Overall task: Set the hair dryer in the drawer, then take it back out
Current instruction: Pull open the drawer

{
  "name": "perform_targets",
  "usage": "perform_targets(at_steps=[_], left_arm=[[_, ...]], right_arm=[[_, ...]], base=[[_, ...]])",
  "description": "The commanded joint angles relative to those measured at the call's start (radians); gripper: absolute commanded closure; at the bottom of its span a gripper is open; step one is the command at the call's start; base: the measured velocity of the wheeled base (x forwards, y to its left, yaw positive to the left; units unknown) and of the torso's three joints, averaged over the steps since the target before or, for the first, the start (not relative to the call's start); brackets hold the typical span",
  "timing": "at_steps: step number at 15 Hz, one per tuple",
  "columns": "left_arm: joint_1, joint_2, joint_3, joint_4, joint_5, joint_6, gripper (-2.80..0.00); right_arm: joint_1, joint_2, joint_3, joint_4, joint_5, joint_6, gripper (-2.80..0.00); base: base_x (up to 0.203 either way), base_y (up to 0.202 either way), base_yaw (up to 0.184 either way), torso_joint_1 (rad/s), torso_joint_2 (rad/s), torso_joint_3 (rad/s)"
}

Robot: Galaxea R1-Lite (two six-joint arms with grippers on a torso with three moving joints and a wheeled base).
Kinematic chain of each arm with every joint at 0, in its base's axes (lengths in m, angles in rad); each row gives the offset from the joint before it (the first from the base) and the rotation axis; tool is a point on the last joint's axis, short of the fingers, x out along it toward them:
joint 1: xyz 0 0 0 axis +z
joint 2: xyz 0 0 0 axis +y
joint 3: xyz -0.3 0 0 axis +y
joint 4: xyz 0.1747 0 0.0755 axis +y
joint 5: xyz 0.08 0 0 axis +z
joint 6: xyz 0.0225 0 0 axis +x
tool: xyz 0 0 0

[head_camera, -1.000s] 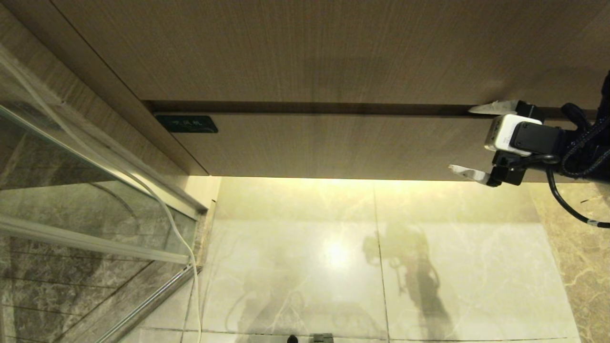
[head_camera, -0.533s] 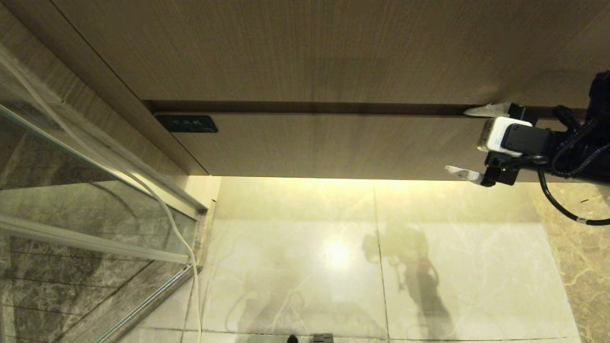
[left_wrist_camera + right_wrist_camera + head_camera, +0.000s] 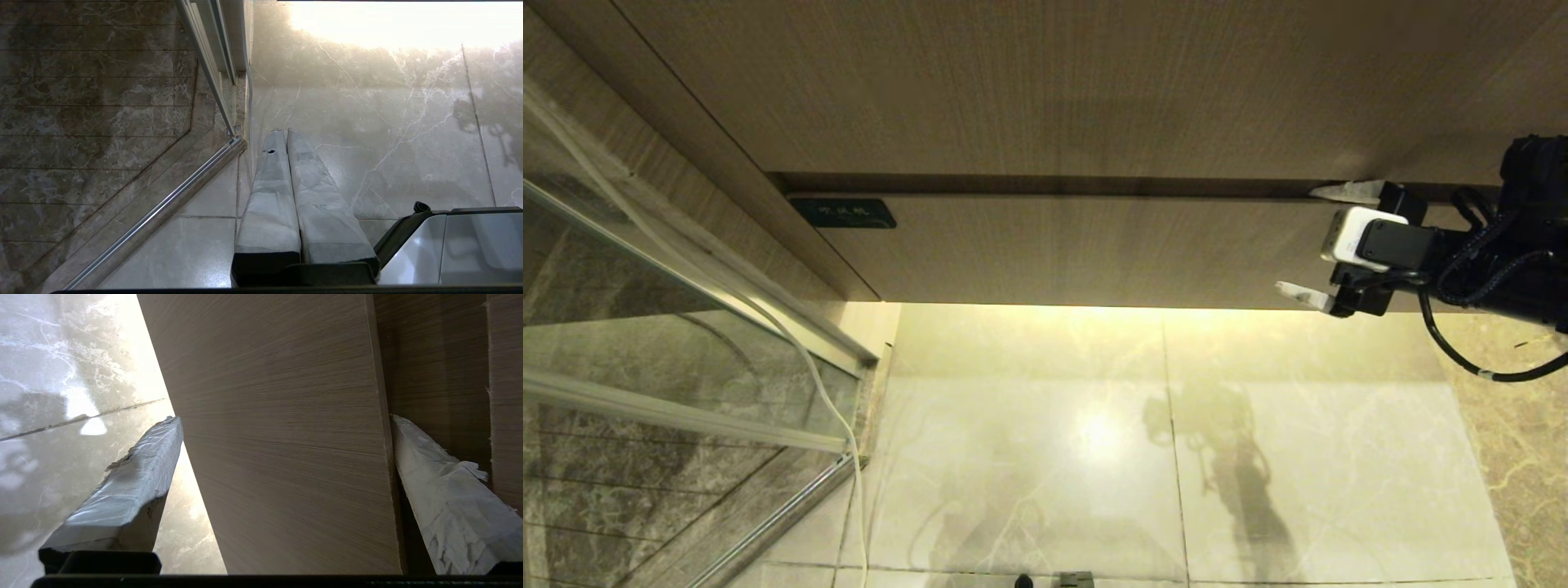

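glass shower door [image 3: 670, 327], white cord [image 3: 837, 425], glossy marble floor [image 3: 1298, 457]

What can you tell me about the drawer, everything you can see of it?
The drawer is a wide, shallow, handle-less front of beige wood grain, shut, with a dark gap along its top edge under a taller panel. A small dark label plate sits at its left corner. Near its right end the open right gripper straddles the front, one finger in the gap above, one below its bottom edge.
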Motion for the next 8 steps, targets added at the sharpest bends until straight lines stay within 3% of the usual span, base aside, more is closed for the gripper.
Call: perform_targets(at_steps=[1, 3, 6, 8], left_arm=[[0.000, 0.002, 0.000, 0.000, 0.000, 0.000, 0.00], [0.000, 0.000, 0.000, 0.000, 0.000, 0.000, 0.00], [0.000, 0.002, 0.000, 0.000, 0.000, 0.000, 0.00], [0.000, 0.001, 0.000, 0.000, 0.000, 0.000, 0.00]], right_arm=[[-0.001, 0.022, 0.009, 0.017, -0.002, -0.002, -2.80], [0.000, 0.014, 0.015, 0.075, -0.003, 0.002, -2.80], [-0.005, -0.030, 0.015, 0.345, 0.002, 0.036, -2.80], [-0.016, -0.062, 0.026, 0.379, -0.003, 0.051, -2.80]], base=[[0.000, 0.000, 0.000, 0.000, 0.00, 0.000], [0.000, 0.000, 0.000, 0.000, 0.00, 0.000], [0.000, 0.000, 0.000, 0.000, 0.00, 0.000], [0.000, 0.000, 0.000, 0.000, 0.00, 0.000]])
